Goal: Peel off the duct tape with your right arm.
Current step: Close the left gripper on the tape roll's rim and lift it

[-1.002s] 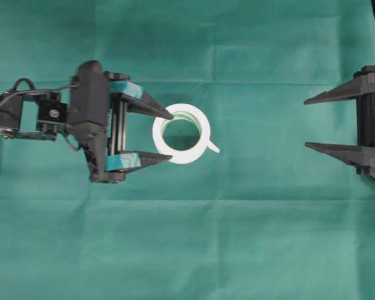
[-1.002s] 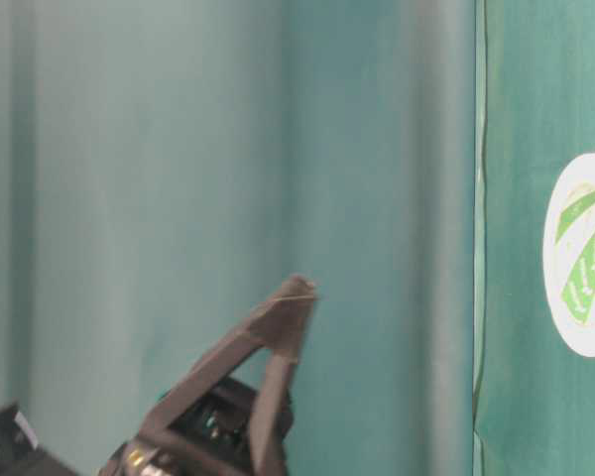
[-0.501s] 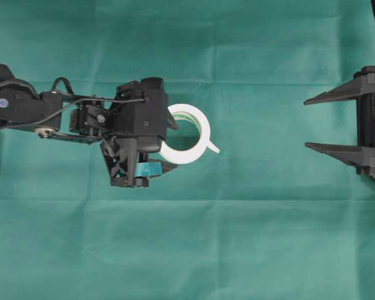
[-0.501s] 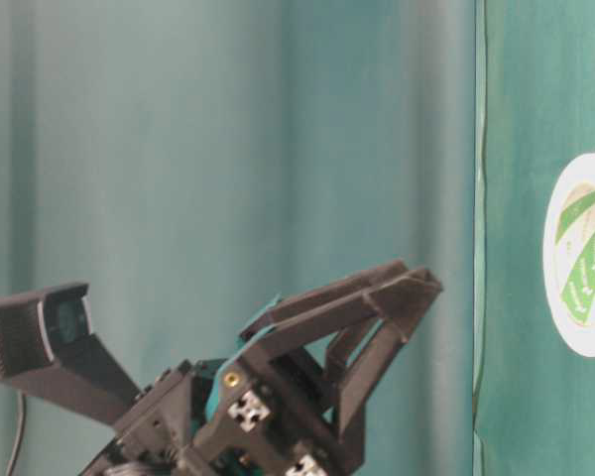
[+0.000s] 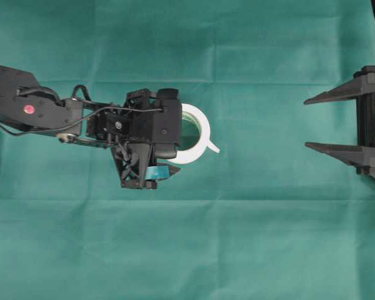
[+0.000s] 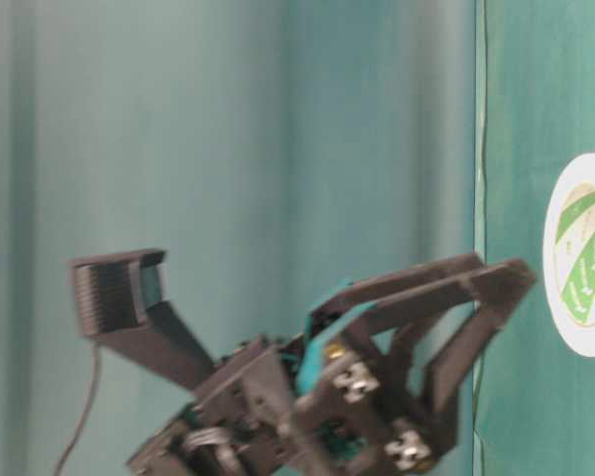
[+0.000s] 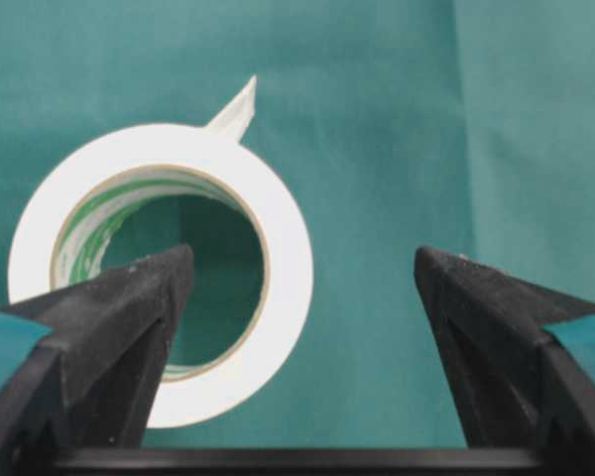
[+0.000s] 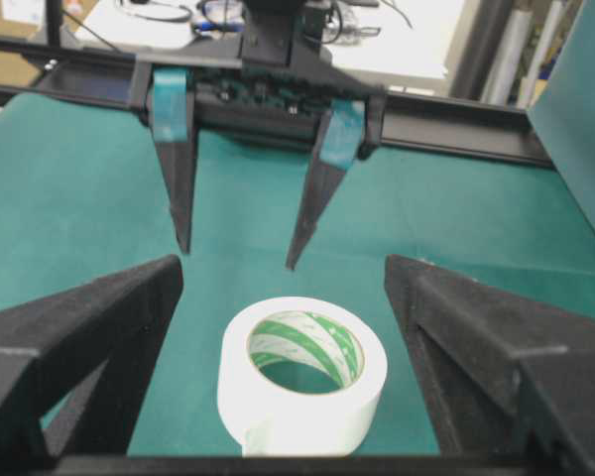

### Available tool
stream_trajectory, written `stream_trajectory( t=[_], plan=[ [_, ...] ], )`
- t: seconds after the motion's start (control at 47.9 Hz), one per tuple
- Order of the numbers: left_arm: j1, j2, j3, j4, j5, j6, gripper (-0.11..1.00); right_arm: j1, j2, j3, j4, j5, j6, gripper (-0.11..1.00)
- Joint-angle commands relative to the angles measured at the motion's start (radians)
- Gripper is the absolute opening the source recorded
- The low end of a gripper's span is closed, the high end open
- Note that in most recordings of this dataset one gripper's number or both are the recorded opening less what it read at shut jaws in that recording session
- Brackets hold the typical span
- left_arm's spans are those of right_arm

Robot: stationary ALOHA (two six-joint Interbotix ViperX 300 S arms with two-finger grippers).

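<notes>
The left gripper (image 7: 297,297) is seen with its jaws spread wide and nothing held between them, pointed steeply down over the duct tape (image 7: 164,268) at the centre of the overhead frame. In the left wrist view, one black finger is shown at lower left, crossing in front of the roll's open core, while the other stands at lower right over bare cloth, well clear of the roll. Whether either tip touches the roll cannot be told. From the opposite side, the two teal-taped fingers (image 8: 183,188) are pictured just behind the roll, tips hanging down toward the cloth.

The right gripper (image 5: 307,122) is caught at the right edge of the overhead frame, its two pointed fingers likewise parted and empty, aimed leftward and well apart from the roll. In its own wrist view, the fingers frame the roll from lower left and lower right.

The white roll is shown lying flat on the green cloth (image 5: 187,250), its green-printed inner core facing up. A short loose strip end (image 5: 212,147) is seen jutting from the roll's lower right rim in the overhead frame, resting free on the cloth. The left arm (image 5: 37,112) is stretched in from the left edge, a cable looped along it.
</notes>
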Motion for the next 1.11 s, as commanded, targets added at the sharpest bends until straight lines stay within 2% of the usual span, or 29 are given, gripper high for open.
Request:
stream_trajectory(
  t=[0.0, 0.564, 1.086],
  plan=[
    [0.005, 0.005, -0.02, -0.002, -0.014, 0.0, 0.94, -0.002, 0.008, -0.012, -0.002, -0.011, 0.002, 0.65],
    [0.015, 0.152, -0.018, -0.002, -0.089, -0.002, 0.93, -0.002, 0.008, -0.012, -0.002, -0.011, 0.002, 0.65],
    [0.031, 0.221, -0.021, -0.002, -0.11, 0.0, 0.93, -0.002, 0.017, -0.002, 0.0, -0.032, 0.003, 0.65]
  ],
)
